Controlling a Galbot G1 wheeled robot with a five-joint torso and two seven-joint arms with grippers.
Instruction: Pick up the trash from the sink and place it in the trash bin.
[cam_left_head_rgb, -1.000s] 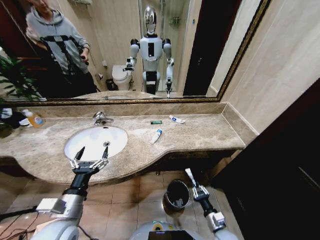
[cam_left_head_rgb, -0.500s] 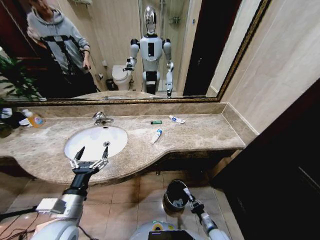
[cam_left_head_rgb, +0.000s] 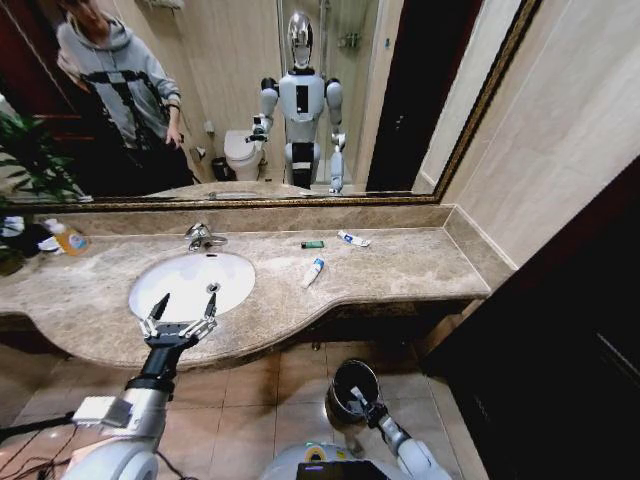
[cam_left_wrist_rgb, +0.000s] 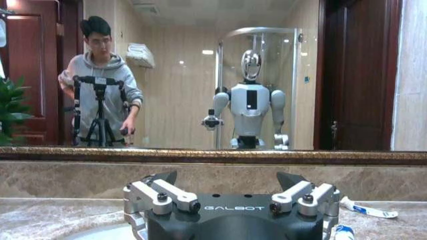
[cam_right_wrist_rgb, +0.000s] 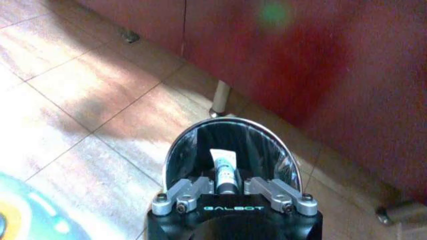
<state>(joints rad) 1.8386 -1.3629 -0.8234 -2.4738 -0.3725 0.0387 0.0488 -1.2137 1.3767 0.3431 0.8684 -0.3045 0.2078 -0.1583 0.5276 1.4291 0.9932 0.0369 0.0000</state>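
Observation:
My right gripper (cam_left_head_rgb: 360, 398) hangs low over the small dark trash bin (cam_left_head_rgb: 336, 383) on the floor. In the right wrist view this gripper (cam_right_wrist_rgb: 225, 187) is shut on a white tube (cam_right_wrist_rgb: 223, 165) that points into the bin's (cam_right_wrist_rgb: 260, 146) mouth. On the marble counter right of the white sink (cam_left_head_rgb: 190, 283) lie a white tube with a blue end (cam_left_head_rgb: 313, 271), a small green packet (cam_left_head_rgb: 313, 244) and another white tube (cam_left_head_rgb: 352, 239). My left gripper (cam_left_head_rgb: 178, 325) stands open at the sink's front rim, nothing between its fingers (cam_left_wrist_rgb: 160, 194).
A chrome tap (cam_left_head_rgb: 203, 237) stands behind the basin. An orange-yellow pump bottle (cam_left_head_rgb: 67, 238) sits at the far left of the counter. A dark cabinet front (cam_right_wrist_rgb: 300, 60) runs close behind the bin. Tiled floor (cam_right_wrist_rgb: 80, 95) lies open around it.
My right gripper has swung left and down with the white tube, from beside the bin to over its mouth. The left gripper has stayed put.

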